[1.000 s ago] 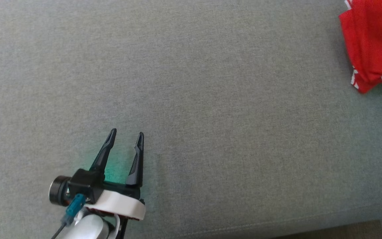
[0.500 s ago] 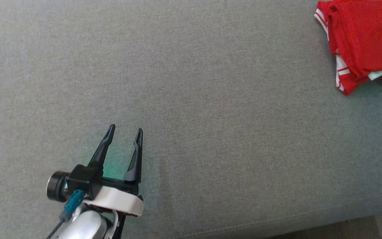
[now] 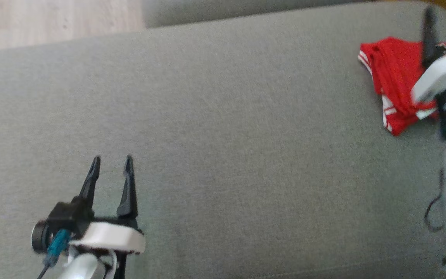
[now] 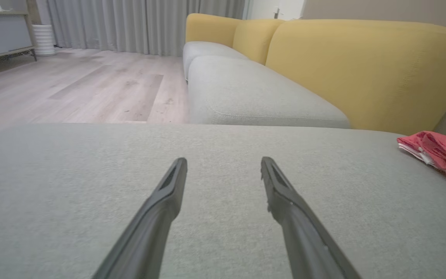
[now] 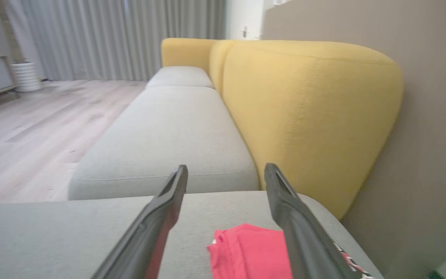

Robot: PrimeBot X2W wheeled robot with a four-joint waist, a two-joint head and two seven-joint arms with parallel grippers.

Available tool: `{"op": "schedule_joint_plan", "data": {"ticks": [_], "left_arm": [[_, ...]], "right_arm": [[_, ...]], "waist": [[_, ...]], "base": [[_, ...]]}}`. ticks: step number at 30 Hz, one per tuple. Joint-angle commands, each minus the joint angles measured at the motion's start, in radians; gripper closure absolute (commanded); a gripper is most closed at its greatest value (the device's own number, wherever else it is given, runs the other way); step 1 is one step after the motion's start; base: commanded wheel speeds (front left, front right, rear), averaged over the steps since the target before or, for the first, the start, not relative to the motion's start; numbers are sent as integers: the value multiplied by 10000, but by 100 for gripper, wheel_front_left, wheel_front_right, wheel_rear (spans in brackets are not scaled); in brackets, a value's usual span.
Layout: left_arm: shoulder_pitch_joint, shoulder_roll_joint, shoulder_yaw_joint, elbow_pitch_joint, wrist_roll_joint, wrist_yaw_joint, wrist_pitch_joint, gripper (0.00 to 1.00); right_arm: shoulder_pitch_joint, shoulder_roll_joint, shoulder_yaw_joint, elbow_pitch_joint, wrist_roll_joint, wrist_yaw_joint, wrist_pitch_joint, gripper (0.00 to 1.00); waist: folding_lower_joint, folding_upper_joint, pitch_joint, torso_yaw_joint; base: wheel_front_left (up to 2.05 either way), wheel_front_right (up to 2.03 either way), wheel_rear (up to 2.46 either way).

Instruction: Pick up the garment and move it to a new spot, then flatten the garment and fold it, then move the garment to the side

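Partly hidden red garment (image 3: 395, 77), blurred right claw (image 5: 225, 170) spread above it

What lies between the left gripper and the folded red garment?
The stretch is bare grey fabric cushion, seen in the head view, from the left gripper to the folded red garment.

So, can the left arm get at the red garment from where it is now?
Probably not: nothing blocks it, but the left pincer hangs at the cushion's near left and the garment lies far right, by the right pincer.
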Motion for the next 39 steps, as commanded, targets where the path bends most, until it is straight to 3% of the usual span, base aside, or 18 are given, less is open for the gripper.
{"op": "schedule_joint_plan", "data": {"ticks": [1,11,22,29,39], "left_arm": [[102,214,608,-115,-124,102,-156,0],[1290,258,969,36,-418,279,-310,0],[1937,81,664,115,-494,237,-318,0],[2017,82,432,316,-556,1,-218,0],[1894,-160,305,488,-724,-154,-180,0]], "right_arm": [[447,341,392,-655,130,65,-251,0],[3508,1316,477,-2193,415,65,-1055,0],[7059,1446,1178,-3690,1232,65,-2017,0],[8142,1447,1510,-4155,1387,65,-2410,0],[8497,1448,1587,-4325,1313,65,-2519,0]], "waist": [[1,0,-701,417],[1,0,-1713,1181],[1,0,-2090,1792],[1,0,-2191,1821],[1,0,-2287,1771]], "base": [[0,0,0],[0,0,0],[0,0,0],[0,0,0],[0,0,0]]}}
